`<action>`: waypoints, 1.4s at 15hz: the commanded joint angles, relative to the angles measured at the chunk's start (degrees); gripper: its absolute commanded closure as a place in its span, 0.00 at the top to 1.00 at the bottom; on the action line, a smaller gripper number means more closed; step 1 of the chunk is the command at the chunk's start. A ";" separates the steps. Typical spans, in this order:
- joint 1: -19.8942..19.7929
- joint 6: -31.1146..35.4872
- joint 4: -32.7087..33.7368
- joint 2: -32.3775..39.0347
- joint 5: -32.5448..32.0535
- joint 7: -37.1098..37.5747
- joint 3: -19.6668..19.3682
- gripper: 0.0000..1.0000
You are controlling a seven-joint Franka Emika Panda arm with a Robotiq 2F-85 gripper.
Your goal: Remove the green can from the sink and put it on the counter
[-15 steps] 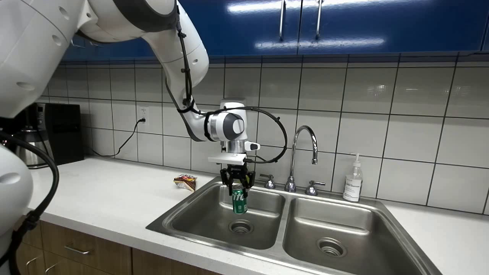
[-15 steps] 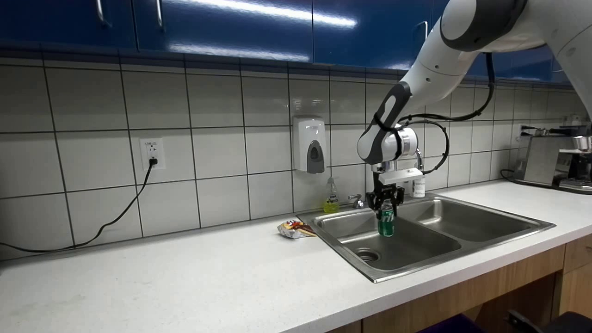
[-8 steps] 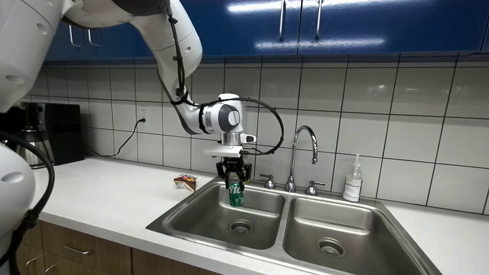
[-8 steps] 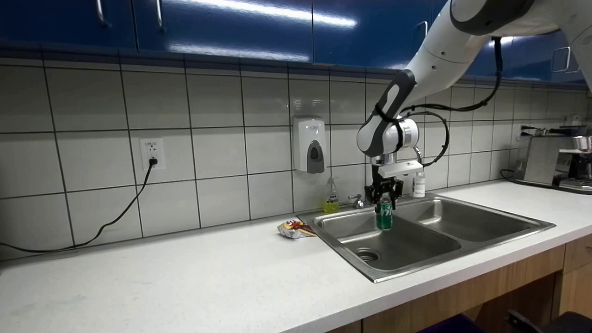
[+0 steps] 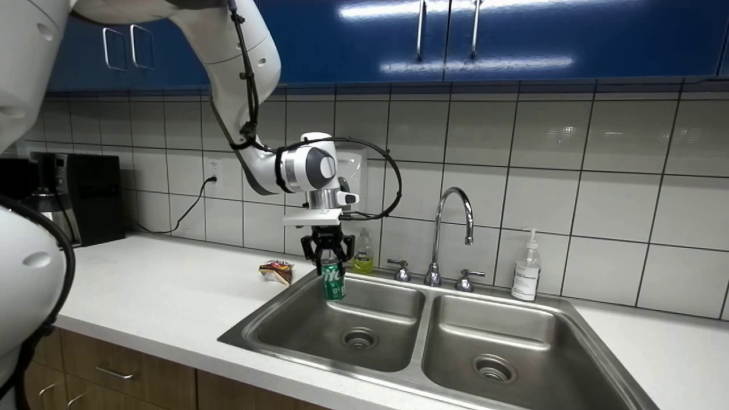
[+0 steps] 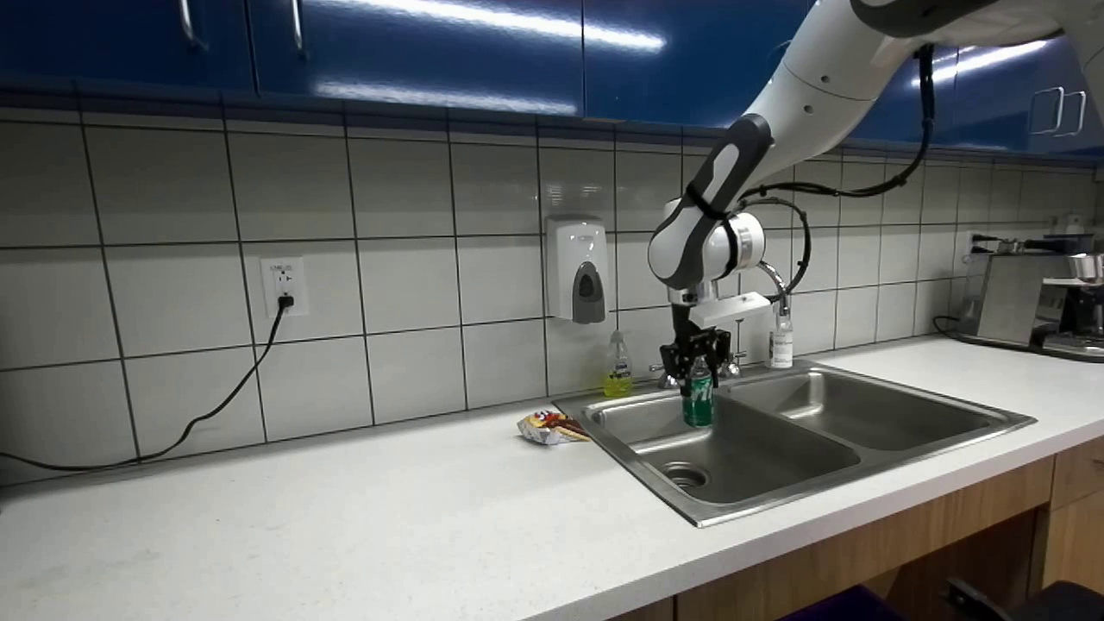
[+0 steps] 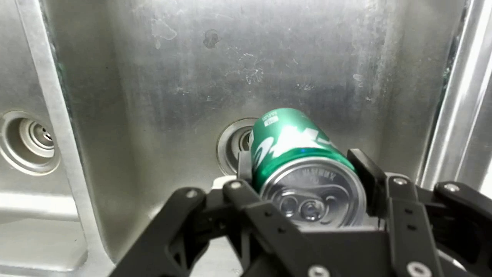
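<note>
The green can [image 5: 334,288] hangs upright between my gripper's fingers [image 5: 331,271], raised above the floor of one sink bowl. It also shows in an exterior view [image 6: 699,411]. My gripper [image 6: 699,385] points down and is shut on the can's upper part. In the wrist view the can [image 7: 286,136], with its silvery top toward the camera, sits between both fingers of the gripper [image 7: 301,161] and partly covers a drain. The sink [image 5: 234,335] has two steel bowls; its rim also shows in an exterior view [image 6: 638,467]. The white counter [image 5: 171,296] extends beside the can's bowl [image 6: 388,517].
A snack bag [image 5: 277,272] lies on the counter by the sink corner. A faucet [image 5: 437,245] with handles, a yellow soap bottle [image 5: 363,253] and a pump bottle [image 5: 525,278] stand behind the sink. A wall dispenser [image 6: 576,269] and blue cabinets [image 6: 431,52] are above.
My gripper has moved up and to the left in both exterior views, carrying the can higher above the bowl and closer to the side with the snack bag. The can stays in the grip.
</note>
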 commanded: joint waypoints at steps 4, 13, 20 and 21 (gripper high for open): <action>1.83 -2.48 -3.64 -5.66 -2.07 -1.91 3.60 0.38; 4.19 -3.01 -7.49 -9.36 -3.34 -5.30 7.39 0.38; 6.32 -5.32 -6.68 -8.18 -4.17 -9.77 10.60 0.38; 6.78 -5.81 -6.11 -7.55 -4.33 -10.43 11.11 0.38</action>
